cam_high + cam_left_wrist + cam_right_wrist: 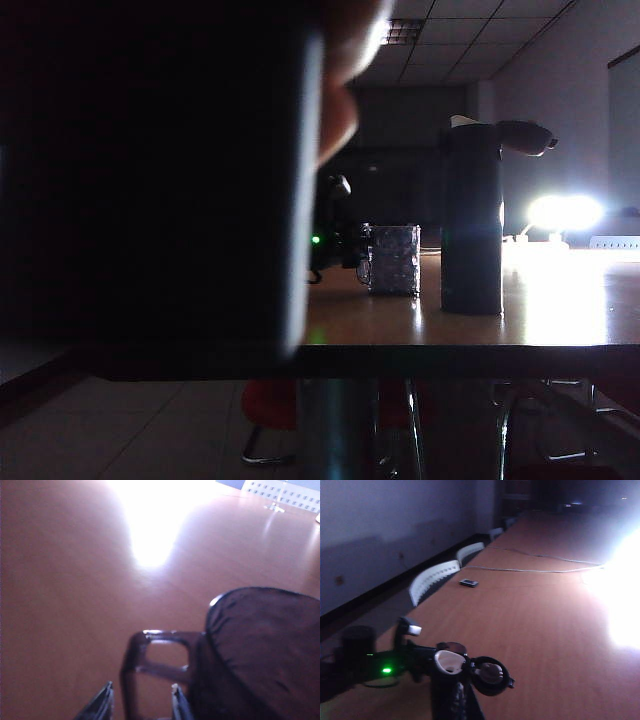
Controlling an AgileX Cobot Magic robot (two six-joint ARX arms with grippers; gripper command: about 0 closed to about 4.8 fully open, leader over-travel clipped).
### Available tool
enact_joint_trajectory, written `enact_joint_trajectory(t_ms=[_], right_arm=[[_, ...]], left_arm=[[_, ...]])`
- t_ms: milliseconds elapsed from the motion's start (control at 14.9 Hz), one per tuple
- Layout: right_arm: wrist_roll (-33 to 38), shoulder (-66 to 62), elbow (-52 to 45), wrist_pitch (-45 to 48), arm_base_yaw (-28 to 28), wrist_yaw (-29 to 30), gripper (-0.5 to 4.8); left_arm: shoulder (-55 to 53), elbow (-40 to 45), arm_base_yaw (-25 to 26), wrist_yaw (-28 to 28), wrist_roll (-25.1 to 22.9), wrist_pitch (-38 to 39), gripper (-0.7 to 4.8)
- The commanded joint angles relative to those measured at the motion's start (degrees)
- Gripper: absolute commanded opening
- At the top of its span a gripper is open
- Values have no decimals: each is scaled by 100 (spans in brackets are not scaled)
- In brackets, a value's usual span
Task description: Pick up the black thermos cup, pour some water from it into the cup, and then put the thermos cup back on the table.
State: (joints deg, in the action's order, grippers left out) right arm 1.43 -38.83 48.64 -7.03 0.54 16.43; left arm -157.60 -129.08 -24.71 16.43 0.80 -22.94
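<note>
The black thermos cup (472, 230) stands upright on the table (560, 310), its lid piece (525, 137) jutting sideways. The cup (392, 260), a short dimpled glass, stands just left of it. In the left wrist view my left gripper (142, 700) straddles the outer bar of the cup's handle (129, 665), fingertips apart; any contact lies below the picture's edge. The cup's body (260, 645) is beside it. My right gripper (461, 702) is shut and empty, short of the thermos cup (449, 661), whose lid (490, 676) hangs open.
A dark blurred mass (150, 180) close to the exterior camera hides the left half of that view. The left arm (330, 225) shows to the left of the cup. A cable (535, 570) and a small device (468, 583) lie farther along the table; chairs (435, 580) line its edge.
</note>
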Motion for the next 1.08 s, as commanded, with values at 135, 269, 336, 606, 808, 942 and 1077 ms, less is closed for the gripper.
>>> enact_joint_trajectory(t_ms=[135, 269, 336, 606, 808, 942, 1077], right_arm=[[-15, 11, 22, 81, 4, 37, -1], [-15, 9, 22, 81, 4, 39, -1], [-15, 9, 22, 83, 4, 39, -1], [-15, 11, 22, 83, 4, 46, -1], [-15, 11, 22, 83, 4, 46, -1], [-15, 7, 22, 83, 4, 44, -1], [-15, 7, 22, 83, 4, 44, -1]], left_arm=[[-164, -514, 4, -140, 2, 267, 151], [-188, -509, 2, -107, 4, 326, 73], [-188, -509, 2, -94, 2, 382, 2], [-190, -509, 2, 28, -13, 358, 84], [-190, -509, 2, 13, -15, 308, 305], [-190, -507, -9, 269, -13, 286, 300], [-190, -507, -28, 391, -17, 264, 300]])
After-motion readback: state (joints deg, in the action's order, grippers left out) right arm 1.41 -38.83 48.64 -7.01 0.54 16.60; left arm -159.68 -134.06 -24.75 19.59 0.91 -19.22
